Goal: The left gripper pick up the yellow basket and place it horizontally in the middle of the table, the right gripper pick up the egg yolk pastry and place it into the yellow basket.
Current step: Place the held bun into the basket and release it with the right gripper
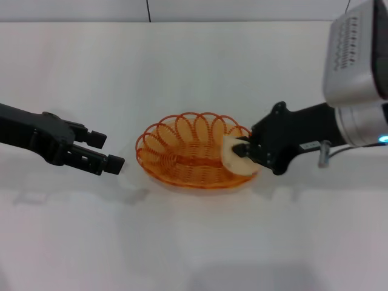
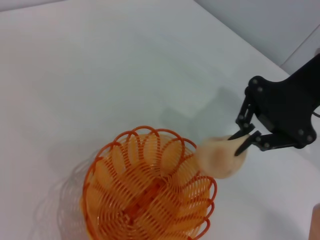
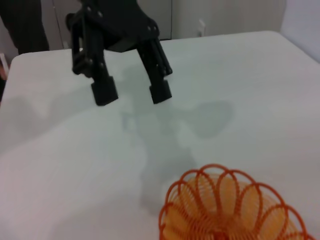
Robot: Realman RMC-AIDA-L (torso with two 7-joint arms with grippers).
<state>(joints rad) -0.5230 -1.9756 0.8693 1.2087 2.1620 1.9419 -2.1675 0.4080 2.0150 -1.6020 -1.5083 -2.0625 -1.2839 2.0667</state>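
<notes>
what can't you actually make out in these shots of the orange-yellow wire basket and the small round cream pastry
- Head view: the small round cream egg yolk pastry is partly covered by the right gripper; whether it touches the orange-yellow wire basket is unclear.
- Right wrist view: basket cut off by the bottom edge; pastry absent; only the open left gripper shows.
- Left wrist view: pastry blurred.

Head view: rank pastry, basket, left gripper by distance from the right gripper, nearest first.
1. Pastry: held between the right gripper's fingers, over the basket's right rim.
2. Basket: mid-table, just left of that gripper.
3. Left gripper: open, beyond the basket's left side.
</notes>
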